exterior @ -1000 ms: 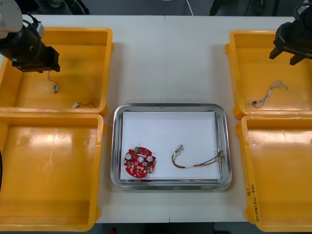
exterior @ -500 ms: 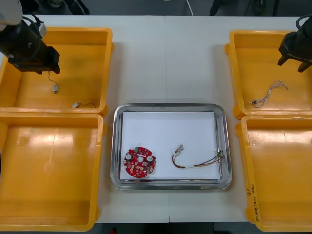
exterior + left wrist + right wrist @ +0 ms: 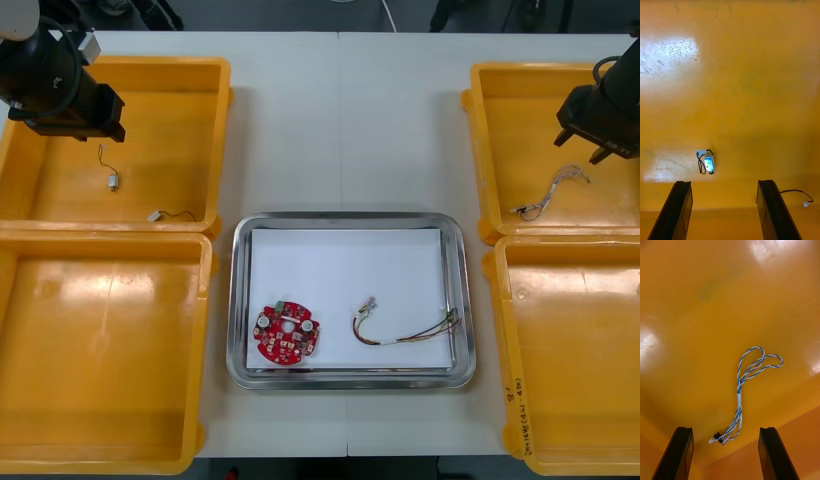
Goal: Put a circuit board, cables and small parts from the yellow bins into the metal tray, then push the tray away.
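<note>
Open table [image 3: 340, 120] beyond the metal tray [image 3: 350, 217], yellow bins [image 3: 218, 140] walling both sides, tray's far half unoccupied

Bright, even light falls from above onto my table [image 3: 340, 120]. White glare patches lie on the left bin [image 3: 670, 56] beyond my left pincer [image 3: 724, 183] and on the right bin [image 3: 767, 251] beyond my right pincer [image 3: 726, 429]. The tray [image 3: 350, 380] rim gleams; shadows are soft and faint.

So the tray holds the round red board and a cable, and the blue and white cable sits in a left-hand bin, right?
Not quite: the twisted blue and white cable lies in the far right yellow bin, beneath the open right gripper, as the right wrist view shows. The metal tray does hold the red circuit board and a second cable.
</note>
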Controlling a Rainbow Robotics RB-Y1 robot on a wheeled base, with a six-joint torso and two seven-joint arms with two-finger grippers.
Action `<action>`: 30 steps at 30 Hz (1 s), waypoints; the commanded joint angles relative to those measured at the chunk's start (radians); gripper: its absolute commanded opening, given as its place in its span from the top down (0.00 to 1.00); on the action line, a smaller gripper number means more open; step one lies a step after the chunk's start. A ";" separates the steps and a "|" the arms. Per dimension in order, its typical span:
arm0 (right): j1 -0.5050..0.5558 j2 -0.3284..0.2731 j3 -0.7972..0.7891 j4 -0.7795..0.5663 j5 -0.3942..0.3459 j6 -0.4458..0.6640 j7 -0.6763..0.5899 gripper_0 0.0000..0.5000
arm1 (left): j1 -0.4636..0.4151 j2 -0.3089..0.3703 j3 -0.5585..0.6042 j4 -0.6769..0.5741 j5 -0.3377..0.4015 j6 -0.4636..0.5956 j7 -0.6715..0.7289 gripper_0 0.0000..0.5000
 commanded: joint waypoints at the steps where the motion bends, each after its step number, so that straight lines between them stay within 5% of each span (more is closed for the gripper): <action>1: -0.053 0.018 -0.049 0.048 0.016 -0.036 -0.039 0.00 | 0.038 0.040 0.034 -0.071 -0.015 0.008 0.048 0.00; 30: -0.050 0.050 -0.049 0.284 0.057 -0.294 -0.059 0.00 | 0.188 0.010 0.045 -0.080 -0.014 -0.187 0.052 0.00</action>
